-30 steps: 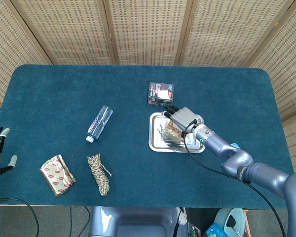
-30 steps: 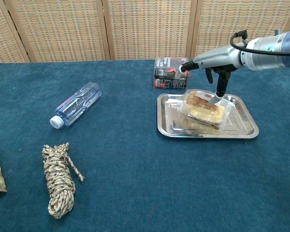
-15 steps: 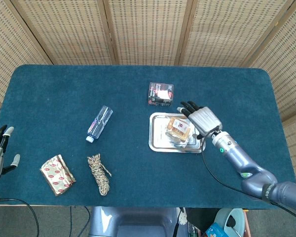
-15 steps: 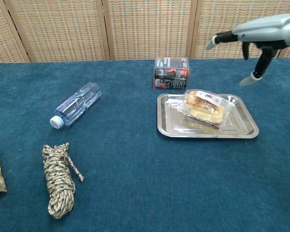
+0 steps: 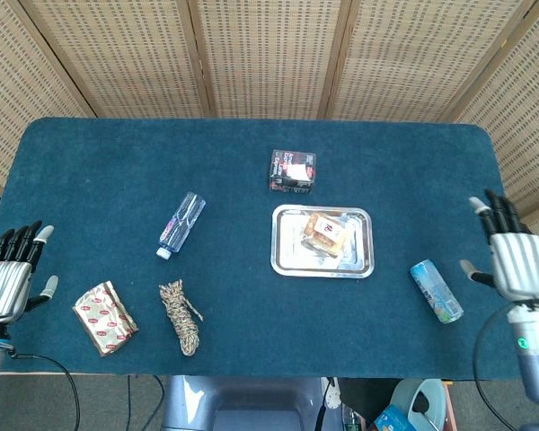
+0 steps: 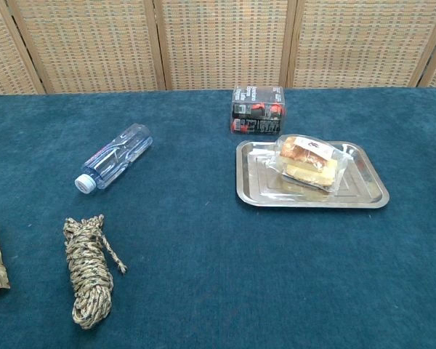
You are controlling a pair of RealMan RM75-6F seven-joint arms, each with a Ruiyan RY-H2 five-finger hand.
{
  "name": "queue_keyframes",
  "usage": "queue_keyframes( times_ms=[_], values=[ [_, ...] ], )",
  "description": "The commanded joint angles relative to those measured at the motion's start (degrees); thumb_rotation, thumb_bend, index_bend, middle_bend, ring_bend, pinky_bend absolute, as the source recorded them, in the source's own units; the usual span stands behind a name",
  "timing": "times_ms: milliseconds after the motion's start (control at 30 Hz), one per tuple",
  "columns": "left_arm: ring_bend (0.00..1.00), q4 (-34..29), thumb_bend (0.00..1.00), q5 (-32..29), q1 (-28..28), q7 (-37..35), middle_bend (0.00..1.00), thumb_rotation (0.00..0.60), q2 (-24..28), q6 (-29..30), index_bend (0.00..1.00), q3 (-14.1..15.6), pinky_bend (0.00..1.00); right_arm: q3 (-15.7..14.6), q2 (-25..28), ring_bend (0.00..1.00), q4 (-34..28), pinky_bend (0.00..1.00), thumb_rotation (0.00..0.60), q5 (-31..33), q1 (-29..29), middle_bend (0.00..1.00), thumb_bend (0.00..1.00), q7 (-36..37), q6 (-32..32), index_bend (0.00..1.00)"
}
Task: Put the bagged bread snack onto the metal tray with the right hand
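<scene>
The bagged bread snack (image 6: 309,161) lies on the metal tray (image 6: 363,195), resting in the tray's middle toward its far side and free of any hand. Its wrapper is clear and glossy, with a white label patch on top; through it show a browned crust at the far end and pale yellow layers along the near edge. The pack sits flat, slightly skewed to the tray's sides. In the head view the same pack (image 5: 326,233) occupies the centre of the tray (image 5: 287,251).

The right hand (image 5: 516,260) is at the table's right edge, well apart from the tray, fingers extended and spread, holding nothing. The left hand (image 5: 9,281) is at the left edge, likewise spread and holding nothing.

A dark box (image 6: 256,110) stands just beyond the tray. A water bottle (image 6: 114,155) lies on its side to the left, a coiled rope (image 6: 87,268) nearer, a foil packet (image 5: 104,317) beside it. A can (image 5: 435,291) lies between tray and right hand.
</scene>
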Motion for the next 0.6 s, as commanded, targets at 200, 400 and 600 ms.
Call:
queue_keyframes(
  times_ms=[200, 400, 600],
  values=[
    [0.00, -1.0, 0.41, 2.1, 0.2, 1.1, 0.00, 0.593, -0.4, 1.7, 0.00, 0.9, 0.00, -3.8, -2.6, 0.03, 5.1, 0.06, 0.600, -6.0, -13.0, 0.00, 0.22, 6.6, 12.3, 0.07],
    [0.00, -1.1, 0.41, 3.5, 0.9, 1.2, 0.00, 0.592, -0.6, 3.2, 0.00, 1.7, 0.00, -4.3, -4.9, 0.01, 8.2, 0.00, 0.600, -9.2, -17.1, 0.00, 0.22, 9.4, 14.9, 0.07],
    [0.00, -0.9, 0.41, 4.5, 1.6, 0.8, 0.00, 0.591, -0.8, 4.5, 0.00, 2.4, 0.00, -4.2, -5.9, 0.01, 9.7, 0.00, 0.600, -10.9, -19.2, 0.00, 0.22, 10.9, 15.5, 0.07]
  ],
)
